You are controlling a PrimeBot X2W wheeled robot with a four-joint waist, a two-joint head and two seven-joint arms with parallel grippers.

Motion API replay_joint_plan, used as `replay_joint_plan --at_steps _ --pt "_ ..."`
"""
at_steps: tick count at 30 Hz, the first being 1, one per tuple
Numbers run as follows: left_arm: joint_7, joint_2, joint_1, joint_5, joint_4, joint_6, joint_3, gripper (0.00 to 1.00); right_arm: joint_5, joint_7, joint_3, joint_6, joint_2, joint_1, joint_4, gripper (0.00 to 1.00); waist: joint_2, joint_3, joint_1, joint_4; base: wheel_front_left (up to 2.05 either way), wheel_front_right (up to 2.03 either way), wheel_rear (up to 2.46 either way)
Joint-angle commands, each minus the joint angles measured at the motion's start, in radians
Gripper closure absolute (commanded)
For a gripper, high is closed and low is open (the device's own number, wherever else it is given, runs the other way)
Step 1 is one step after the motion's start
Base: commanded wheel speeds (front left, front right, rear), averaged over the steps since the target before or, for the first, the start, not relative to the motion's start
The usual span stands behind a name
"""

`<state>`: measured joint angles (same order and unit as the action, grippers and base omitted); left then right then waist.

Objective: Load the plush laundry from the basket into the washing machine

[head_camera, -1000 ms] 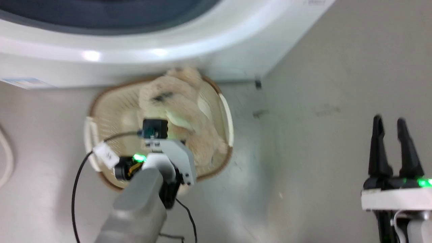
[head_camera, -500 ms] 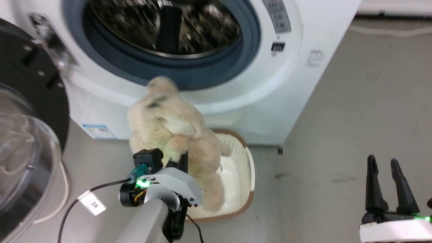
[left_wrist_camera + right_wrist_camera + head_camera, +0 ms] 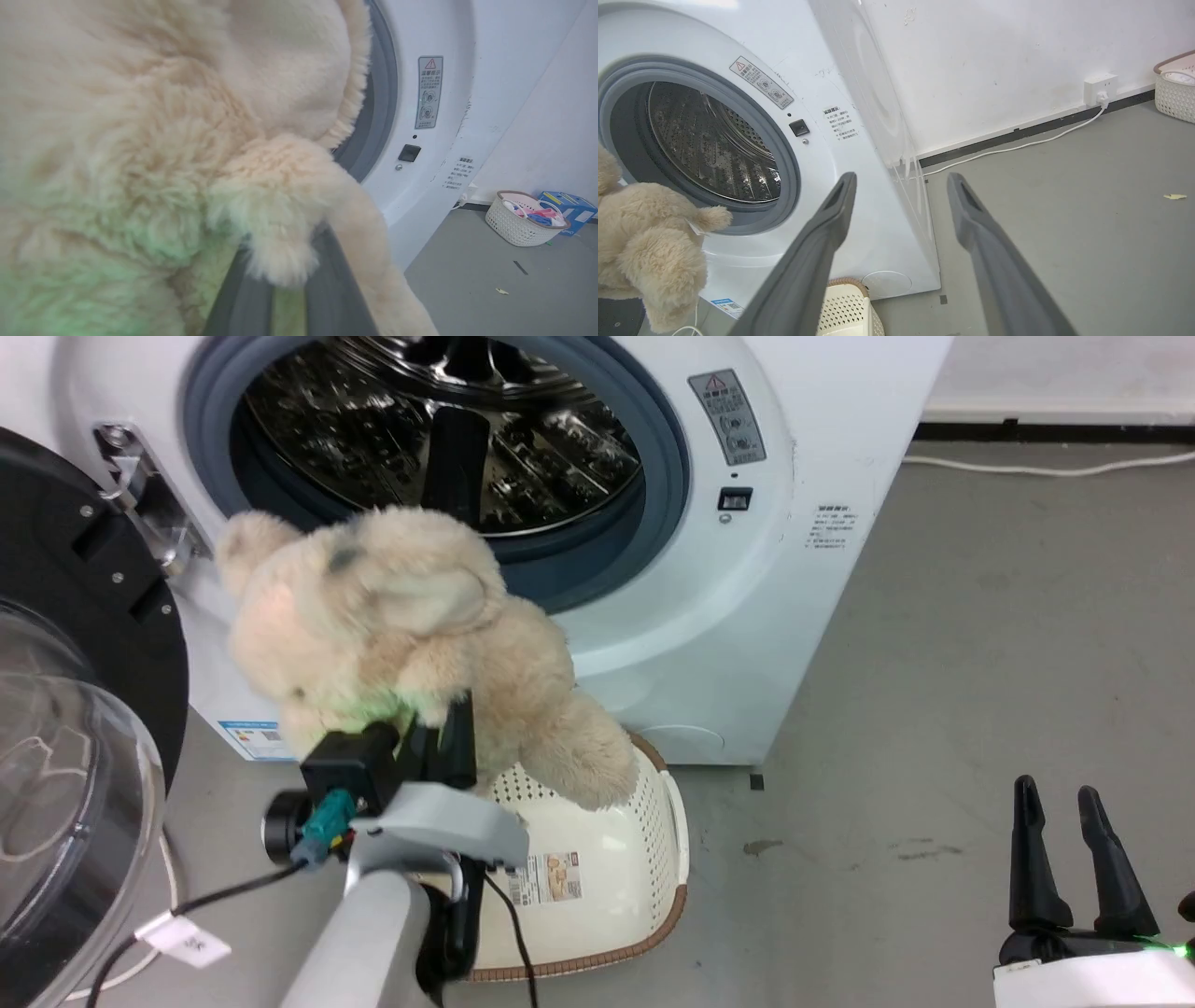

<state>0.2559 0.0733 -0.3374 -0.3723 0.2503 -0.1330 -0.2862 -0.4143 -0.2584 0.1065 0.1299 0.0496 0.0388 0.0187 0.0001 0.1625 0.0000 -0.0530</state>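
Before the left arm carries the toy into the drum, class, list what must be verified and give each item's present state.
1. Grip: left gripper shut on the plush laundry: ok.
2. Lift: plush laundry hangs above the basket: ok.
3. Access: door of the washing machine stands open: ok.
4. Space: drum empty: ok.
5. Path: right gripper open and off to the side: ok.
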Motion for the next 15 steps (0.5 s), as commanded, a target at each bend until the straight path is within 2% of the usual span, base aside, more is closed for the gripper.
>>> replay_joint_plan --at_steps 1,15 --pt "0.006 -0.002 -0.034 0.016 -0.003 0.006 0.01 1.0 -0.006 -0.003 0.001 0.001 0.001 0.008 -0.003 0.0 -0.0001 0.014 0.0 -0.009 0.0 0.0 0.0" --pt "0.006 0.025 -0.322 0.111 0.154 0.062 0.075 1.0 -0.006 -0.003 0.004 0.001 0.001 -0.067 -0.025 0.0 -0.0001 0.178 0.0 -0.06 0.0 0.0 0.0"
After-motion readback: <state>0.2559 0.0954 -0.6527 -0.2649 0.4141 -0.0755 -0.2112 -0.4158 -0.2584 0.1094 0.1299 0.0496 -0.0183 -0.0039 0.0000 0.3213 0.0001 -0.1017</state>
